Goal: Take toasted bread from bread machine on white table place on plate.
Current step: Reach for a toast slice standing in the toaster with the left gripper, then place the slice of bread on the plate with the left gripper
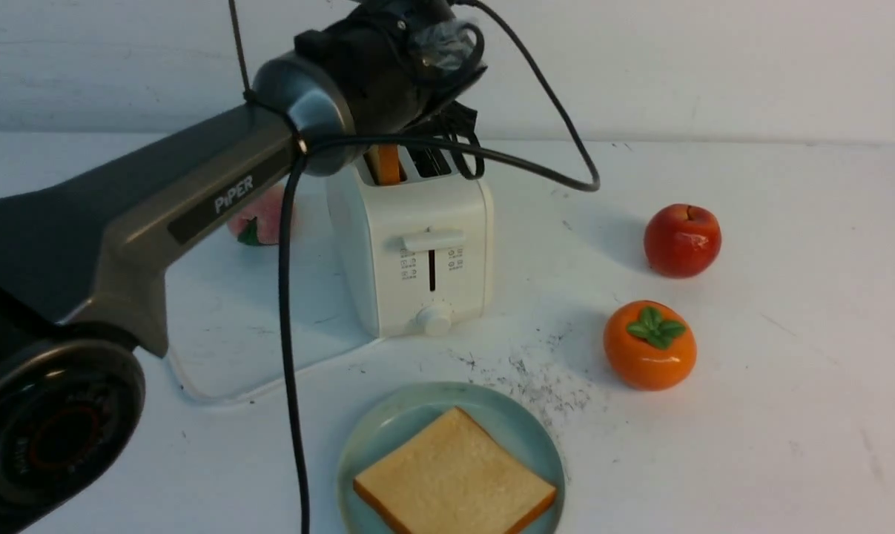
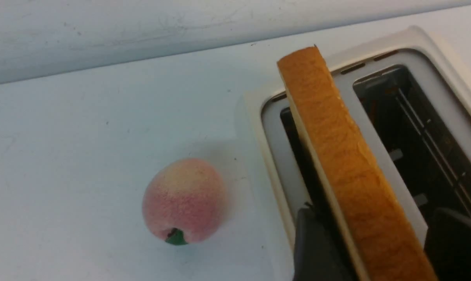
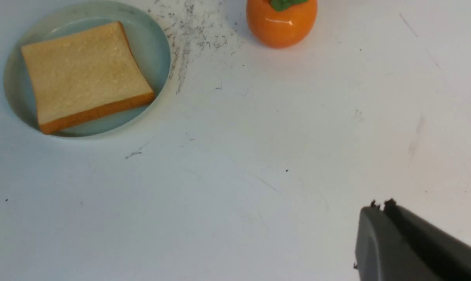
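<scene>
One toasted bread (image 2: 348,164) crust-up in bread machine (image 1: 388,222), left claw (image 2: 375,222) spread astride it; right claw (image 3: 381,203) closed, empty.

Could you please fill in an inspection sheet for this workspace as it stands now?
Surface: white table, scuffed, with black specks beside the plate.
Job's things: toaster upright; standing slice in one slot, other slot empty; flat slice on the plate.
Clutter: peach beside the toaster; apple and orange fruit to the right.
Grippers: left gripper open, fingers either side of the standing slice; right gripper shut, over the table.
Cables: black cable hangs from the left arm, passing the plate.
Surroundings: plain white wall behind.
</scene>
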`<state>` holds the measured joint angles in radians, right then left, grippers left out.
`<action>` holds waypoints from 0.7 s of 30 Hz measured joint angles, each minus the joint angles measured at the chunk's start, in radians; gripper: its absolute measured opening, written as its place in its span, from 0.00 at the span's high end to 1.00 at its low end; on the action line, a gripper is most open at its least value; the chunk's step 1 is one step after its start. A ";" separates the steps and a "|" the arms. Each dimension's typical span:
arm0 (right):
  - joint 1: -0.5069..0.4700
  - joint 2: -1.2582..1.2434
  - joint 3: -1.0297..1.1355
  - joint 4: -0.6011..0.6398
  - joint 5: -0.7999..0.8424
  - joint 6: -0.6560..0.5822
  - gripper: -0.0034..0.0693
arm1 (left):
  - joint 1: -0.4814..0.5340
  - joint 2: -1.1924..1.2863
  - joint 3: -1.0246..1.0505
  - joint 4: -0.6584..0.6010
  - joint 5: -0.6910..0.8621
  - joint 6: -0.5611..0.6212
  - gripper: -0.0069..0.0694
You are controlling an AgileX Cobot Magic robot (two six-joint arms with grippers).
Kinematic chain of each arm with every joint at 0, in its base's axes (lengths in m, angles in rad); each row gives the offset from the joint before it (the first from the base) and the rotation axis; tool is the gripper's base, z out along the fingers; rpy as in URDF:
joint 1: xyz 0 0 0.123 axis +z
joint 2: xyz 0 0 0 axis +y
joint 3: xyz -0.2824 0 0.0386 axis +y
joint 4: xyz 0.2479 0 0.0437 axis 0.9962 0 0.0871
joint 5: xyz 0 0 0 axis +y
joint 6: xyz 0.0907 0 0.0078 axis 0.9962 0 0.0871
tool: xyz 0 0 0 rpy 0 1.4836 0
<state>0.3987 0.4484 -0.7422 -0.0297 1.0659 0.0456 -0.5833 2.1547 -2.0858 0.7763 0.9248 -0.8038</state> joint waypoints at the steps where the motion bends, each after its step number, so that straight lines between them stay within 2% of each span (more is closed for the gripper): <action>1: 0.000 0.000 0.000 0.000 -0.005 0.001 0.94 | 0.000 0.005 0.000 0.001 -0.018 -0.005 0.47; 2: 0.000 0.000 0.000 0.000 -0.005 0.001 0.94 | 0.000 0.006 0.000 0.002 -0.020 -0.007 0.48; 6: 0.000 0.000 0.000 0.000 -0.018 0.003 0.94 | 0.000 0.023 0.000 0.018 -0.039 -0.012 0.72; 8: 0.000 0.000 0.000 0.000 -0.022 0.003 0.93 | 0.000 0.023 -0.001 0.020 -0.029 -0.014 0.78; 15: 0.000 0.000 0.000 -0.001 -0.025 0.005 0.92 | -0.001 -0.005 -0.106 0.007 -0.003 -0.011 0.78; 21: 0.000 0.000 0.000 -0.003 -0.046 0.005 0.92 | -0.013 -0.131 -0.270 -0.003 0.049 0.061 0.78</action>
<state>0.3987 0.4484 -0.7422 -0.0327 1.0204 0.0508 -0.5961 2.0238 -2.3555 0.7736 0.9733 -0.7428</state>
